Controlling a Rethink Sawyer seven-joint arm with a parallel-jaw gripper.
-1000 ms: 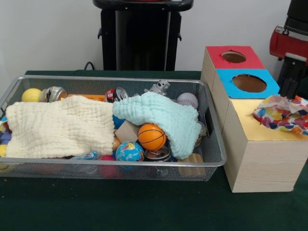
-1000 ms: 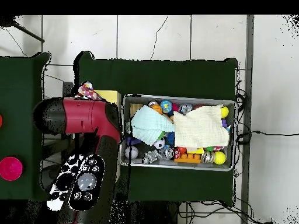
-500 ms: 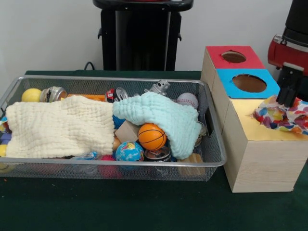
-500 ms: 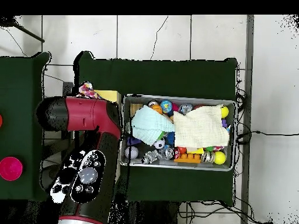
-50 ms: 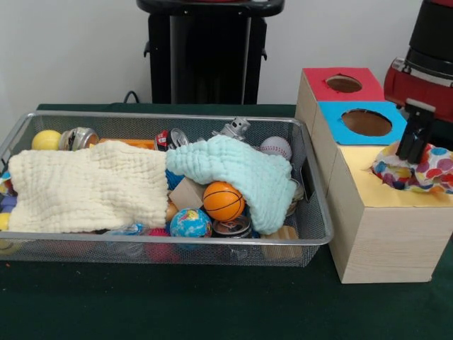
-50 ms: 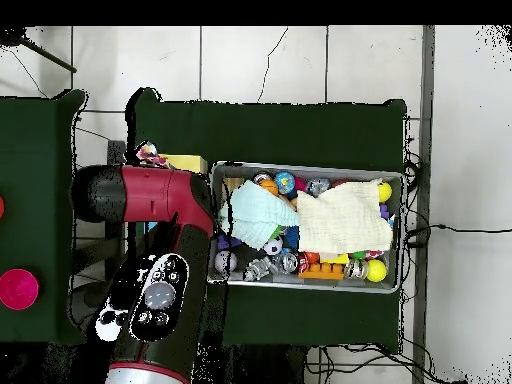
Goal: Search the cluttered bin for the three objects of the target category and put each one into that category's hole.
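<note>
A wire mesh bin (image 5: 177, 241) holds a cream cloth (image 5: 85, 188) and a mint cloth (image 5: 241, 166) draped over balls, cans and blocks. To its right stands a wooden box with a red hole (image 5: 343, 83), a blue hole (image 5: 366, 122) and a yellow top (image 5: 368, 177). A multicoloured cloth (image 5: 425, 173) lies bunched on the yellow top. My gripper (image 5: 411, 152) comes down at its upper edge and touches it. In the overhead view my arm (image 6: 150, 280) hides most of the box, and only a corner of the multicoloured cloth (image 6: 150, 155) shows.
Between the two cloths in the bin lie a basketball (image 5: 223, 200), a globe ball (image 5: 190, 223), a wooden block (image 5: 186, 193) and a can (image 5: 232, 227). A baseball (image 5: 276, 146), a toy robot (image 5: 236, 128) and a yellow ball (image 5: 46, 139) sit along the back.
My gripper has moved left and come down onto the multicoloured cloth. The cloth looks more bunched. The bin's contents have not moved.
</note>
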